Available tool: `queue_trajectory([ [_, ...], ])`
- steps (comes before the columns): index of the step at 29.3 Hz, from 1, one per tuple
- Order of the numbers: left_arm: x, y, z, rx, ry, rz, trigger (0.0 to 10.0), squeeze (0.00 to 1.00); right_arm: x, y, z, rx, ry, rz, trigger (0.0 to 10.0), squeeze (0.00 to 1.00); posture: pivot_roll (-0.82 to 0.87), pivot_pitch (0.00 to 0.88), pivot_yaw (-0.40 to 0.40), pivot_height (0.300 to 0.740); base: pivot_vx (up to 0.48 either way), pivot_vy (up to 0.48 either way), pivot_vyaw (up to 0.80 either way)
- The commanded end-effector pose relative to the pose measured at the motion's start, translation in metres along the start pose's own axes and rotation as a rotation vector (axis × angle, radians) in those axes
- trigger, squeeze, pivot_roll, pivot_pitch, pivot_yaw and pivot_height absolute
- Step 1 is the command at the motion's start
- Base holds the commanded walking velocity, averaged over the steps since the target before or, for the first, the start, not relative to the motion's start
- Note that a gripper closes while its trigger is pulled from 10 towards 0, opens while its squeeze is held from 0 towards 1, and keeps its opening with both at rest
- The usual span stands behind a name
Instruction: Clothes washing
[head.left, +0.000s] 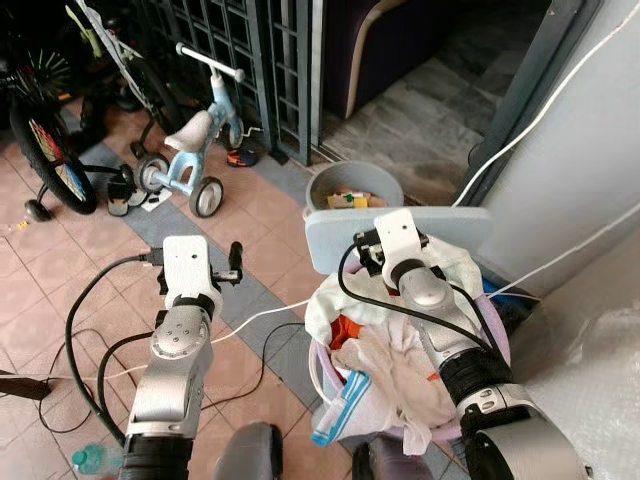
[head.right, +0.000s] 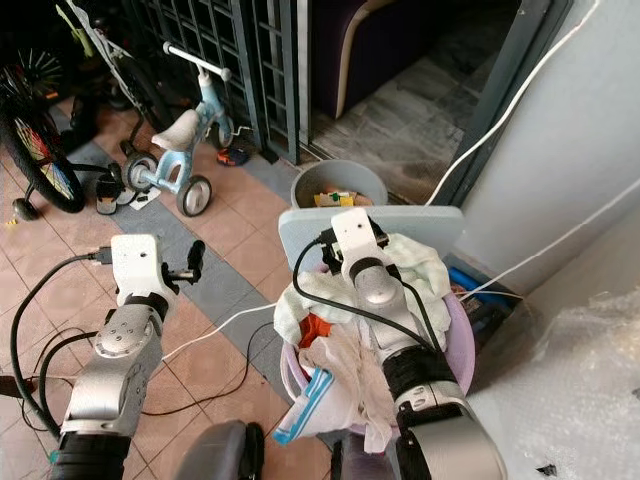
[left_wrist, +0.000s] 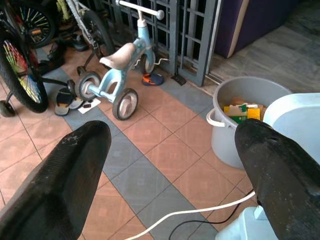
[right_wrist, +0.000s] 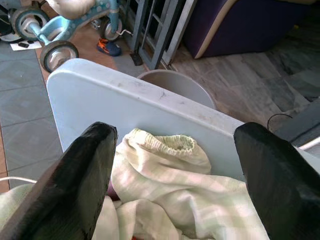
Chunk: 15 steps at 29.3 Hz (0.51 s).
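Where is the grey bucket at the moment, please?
In the left eye view the grey bucket stands on the floor straight ahead, just beyond the pale blue panel behind the laundry basket, right of the tricycle.

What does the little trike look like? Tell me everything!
The trike is pale blue, with a cream saddle, a white handlebar with grey grips, and three small grey-tyred wheels with pale hubs. It looks like painted metal and plastic. It stands upright on the tiled floor beside the dark gate, near a big bicycle and sandals. Nothing holds it.

pale clothes (head.left: 400, 365) heaped in purple basket (head.right: 455, 345)
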<state>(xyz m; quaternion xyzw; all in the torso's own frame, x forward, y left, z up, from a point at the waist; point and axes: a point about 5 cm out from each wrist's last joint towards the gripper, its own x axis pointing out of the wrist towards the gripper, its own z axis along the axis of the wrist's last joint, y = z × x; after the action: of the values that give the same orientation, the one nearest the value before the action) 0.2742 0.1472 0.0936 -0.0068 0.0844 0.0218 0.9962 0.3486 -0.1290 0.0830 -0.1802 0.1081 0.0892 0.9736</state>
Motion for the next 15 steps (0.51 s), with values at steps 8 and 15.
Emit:
queue_trajectory([
  [8,-0.031,0.005,-0.007,-0.002,0.060,0.049,10.0,0.00,0.005,-0.008,-0.022,-0.039,0.152,-0.012,10.0,0.00,0.16,0.242,-0.054,0.740,0.000,0.000,0.00],
  [15,-0.050,0.010,-0.009,-0.004,0.101,0.059,10.0,0.00,-0.001,0.027,-0.034,0.036,0.214,0.246,10.0,0.00,0.15,0.290,-0.053,0.740,0.000,0.000,0.00],
])
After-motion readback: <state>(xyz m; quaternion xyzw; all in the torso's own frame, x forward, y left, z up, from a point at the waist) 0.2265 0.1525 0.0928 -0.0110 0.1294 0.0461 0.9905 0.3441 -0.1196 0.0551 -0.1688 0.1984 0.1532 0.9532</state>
